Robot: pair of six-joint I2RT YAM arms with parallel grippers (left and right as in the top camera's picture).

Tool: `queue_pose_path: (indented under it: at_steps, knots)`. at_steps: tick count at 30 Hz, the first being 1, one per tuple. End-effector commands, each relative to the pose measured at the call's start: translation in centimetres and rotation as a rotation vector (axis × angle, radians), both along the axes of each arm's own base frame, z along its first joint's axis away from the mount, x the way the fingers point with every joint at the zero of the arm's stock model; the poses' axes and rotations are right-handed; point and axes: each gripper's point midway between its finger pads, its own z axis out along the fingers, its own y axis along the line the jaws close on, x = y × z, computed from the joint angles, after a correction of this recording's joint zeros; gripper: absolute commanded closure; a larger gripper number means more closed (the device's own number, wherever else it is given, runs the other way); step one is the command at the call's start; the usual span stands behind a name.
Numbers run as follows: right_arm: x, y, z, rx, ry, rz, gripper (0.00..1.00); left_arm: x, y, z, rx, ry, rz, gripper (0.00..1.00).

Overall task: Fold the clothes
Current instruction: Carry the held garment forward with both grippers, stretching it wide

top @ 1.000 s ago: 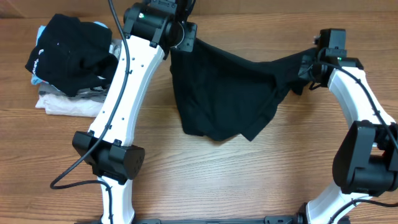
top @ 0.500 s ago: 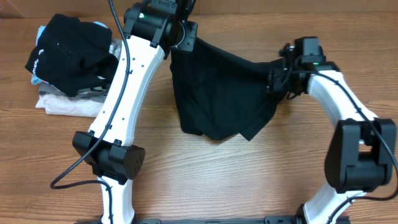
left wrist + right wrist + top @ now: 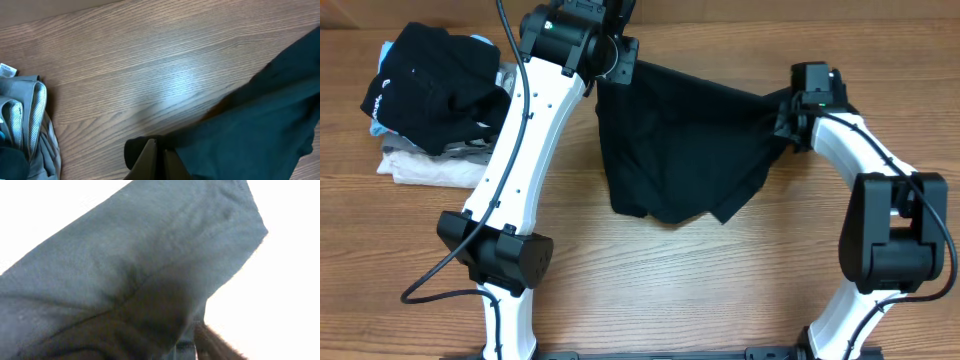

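Black cloth fills the middle of the overhead view. The black T-shirt (image 3: 680, 150) is held up by the left arm alone, its upper edge running in a nearly straight line from the left gripper (image 3: 620, 72) at the far side of the table (image 3: 720, 280) across to the right gripper (image 3: 786, 118). Below that edge the body of the shirt sags and spreads onto the wood, with an uneven lower hem and a pointed flap at its lower right. Well apart from it, at the far left of the table, lies a heap. A black garment with white lettering (image 3: 425, 80) sits on top of grey and cream garments (image 3: 420, 168).

Seen from the left wrist, the two fingers (image 3: 148, 159) are pressed tightly together at the bottom of the frame, clamping a bunched corner of the shirt. The rest of the cloth trails off to the right above the bare wood. A ribbed grey garment edge shows at the left border.

From the right wrist, the shirt's fabric hangs right in front of the lens against a washed-out bright background, a stitched seam curving along its upper right. The jaws themselves are covered by the cloth, so how far they stand apart cannot be read here. In the overhead view, though, the shirt's right corner lies at this gripper, which is still closing on the shirt.
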Motion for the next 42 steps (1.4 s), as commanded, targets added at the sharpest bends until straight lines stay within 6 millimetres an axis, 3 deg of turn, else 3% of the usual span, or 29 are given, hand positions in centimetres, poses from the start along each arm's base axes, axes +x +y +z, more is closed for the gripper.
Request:
queue_pose_path:
  at_steps: [1, 9, 12, 14, 16, 17, 23, 26, 29, 38, 42]
  knots:
    - [0.3, -2.7, 1.8, -0.038, -0.032, -0.079, 0.86, 0.7, 1.7, 1.0, 0.061, -0.047, 0.038, 0.96]
    - [2.1, -3.8, 15.1, -0.043, -0.21, -0.098, 0.94, 1.3, 4.9, 2.1, 0.082, -0.066, 0.102, 0.96]
    - [1.5, -4.6, 18.3, -0.045, -0.217, -0.116, 0.94, 1.4, 6.5, 4.2, 0.088, -0.104, 0.12, 0.96]
    - [1.0, -5.3, 19.2, -0.045, -0.206, -0.131, 0.93, 1.3, 7.6, 5.7, 0.087, -0.13, 0.134, 0.96]
    - [-0.3, -6.4, 20.7, -0.036, -0.195, -0.172, 0.9, 1.0, 9.5, 7.9, 0.074, -0.172, 0.172, 0.96]
    - [-1.6, -7.4, 22.7, -0.016, -0.203, -0.207, 0.89, 0.7, 11.0, 9.9, 0.064, -0.216, 0.203, 0.96]
    - [-4.7, -7.5, 27.6, 0.116, -0.241, -0.188, 0.87, -1.1, 12.1, 14.1, 0.05, -0.311, 0.207, 0.96]
    - [-6.3, -7.3, 29.4, 0.159, -0.267, -0.18, 0.88, -2.1, 12.1, 15.5, 0.039, -0.341, 0.204, 0.96]
    - [-7.2, -7.2, 30.2, 0.165, -0.277, -0.177, 0.96, -2.7, 11.8, 16.2, 0.02, -0.355, 0.187, 0.96]
    - [-8.0, -4.7, 29.3, 0.25, -0.221, -0.062, 0.96, -3.2, 10.0, 16.0, -0.043, -0.333, 0.097, 0.96]
    - [-8.9, -3.9, 31.7, 0.262, -0.281, -0.035, 0.96, -3.7, 10.0, 16.9, -0.044, -0.356, 0.092, 0.96]
